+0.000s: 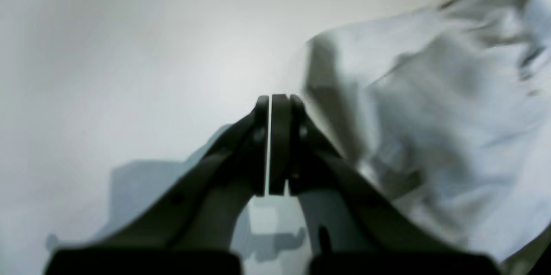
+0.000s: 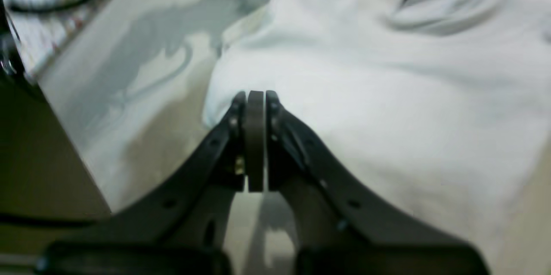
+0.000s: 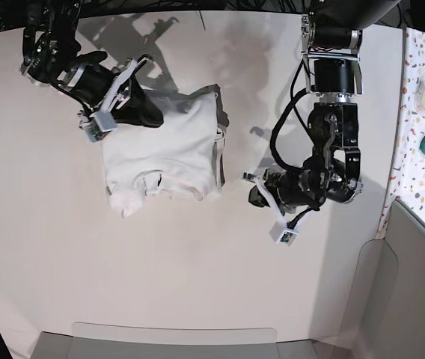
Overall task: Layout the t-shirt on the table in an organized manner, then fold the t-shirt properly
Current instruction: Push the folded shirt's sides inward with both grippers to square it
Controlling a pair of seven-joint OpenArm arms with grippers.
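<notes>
On the off-white table (image 3: 63,262) the t-shirt (image 3: 164,149) lies bunched; the right gripper (image 2: 255,94), clenched and empty, sits at its top corner, while the left gripper (image 1: 275,98), also clenched, waits just beside its far edge

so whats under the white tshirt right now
Only the smooth off-white tabletop shows around the folded, wrinkly white cloth t-shirt. The cloth hides whatever lies beneath it. The right pincer hangs over its edge, jaws closed.
</notes>
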